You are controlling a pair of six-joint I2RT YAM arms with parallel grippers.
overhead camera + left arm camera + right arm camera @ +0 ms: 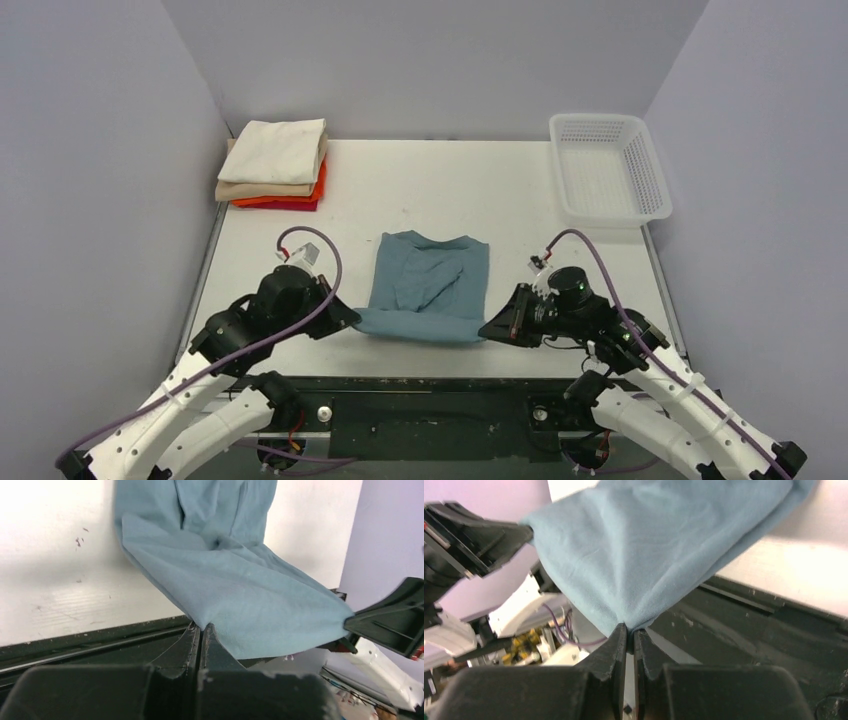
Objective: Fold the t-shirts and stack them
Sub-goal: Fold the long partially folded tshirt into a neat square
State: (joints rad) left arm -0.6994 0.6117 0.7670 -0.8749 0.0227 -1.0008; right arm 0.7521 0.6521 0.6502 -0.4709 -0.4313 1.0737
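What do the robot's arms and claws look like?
The left arm and right arm are white along the lower links and black near the wrists. A purple cable loops over each. The left claw and right claw are black, with two flat, wedge-shaped fingers.

Robot lab cell, bare lilac walls point(90, 150), white table point(440, 190)

The top view is evenly, softly lit from above, with only faint shadows. In the left wrist view the desk point(50, 520) blows out to white glare at top left. The left hand point(201, 630) and right hand point(626, 630) sit dark and soft-focused near their lenses; the shirt point(235, 595) looks sharper.
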